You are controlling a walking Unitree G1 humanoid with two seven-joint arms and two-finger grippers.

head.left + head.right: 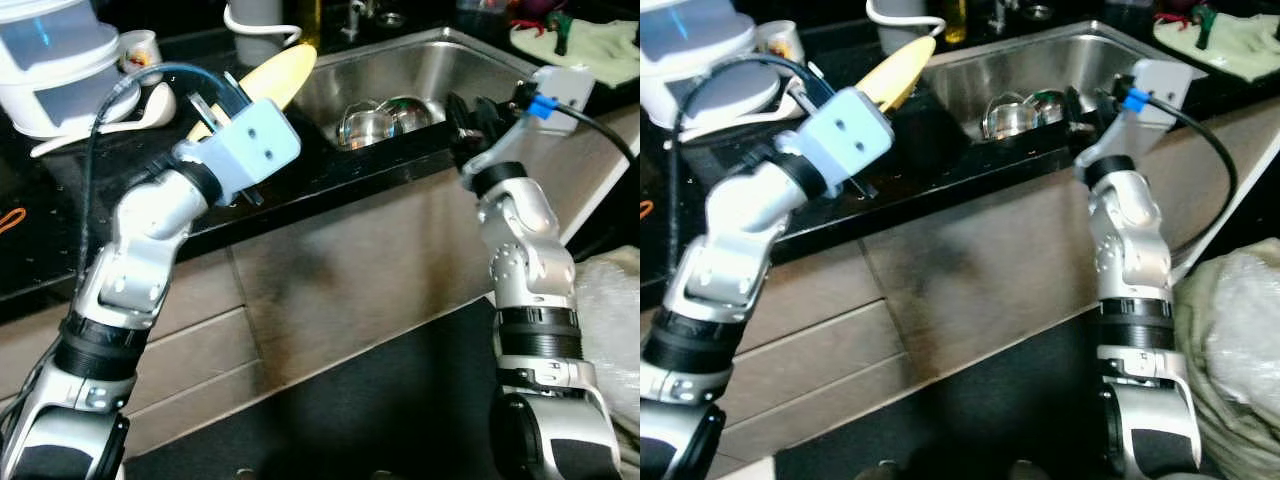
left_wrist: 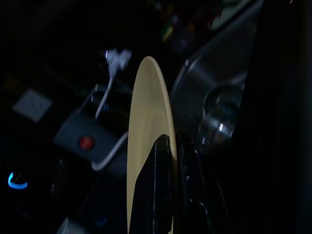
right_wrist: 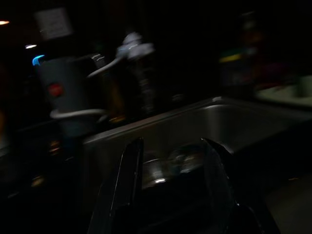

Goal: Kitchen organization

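The robot is standing at the sink (image 1: 420,60), w/ shiny bowls (image 1: 385,118) lying inside it. The left gripper (image 2: 168,146) is pinching a yellow plate (image 1: 268,80) by its edge, fingers pressed on both sides, holding it tilted over the black counter (image 1: 300,170) just beside the sink. Probably it should be moving slow & keeping the plate off the sink rim. The right gripper (image 3: 170,146) is waiting spread open, near the sink's front edge. A white cooker (image 1: 55,60), spoon (image 1: 150,105) & kettle (image 1: 255,25) are crowding the counter beside the sink.

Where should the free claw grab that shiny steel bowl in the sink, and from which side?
Take the steel bowl by its upper rim, coming down from the counter side where the right claw hovers open. The bowl lies tilted in the sink, so the thin rim probably offers a pinch; the rounded wall likely slips.
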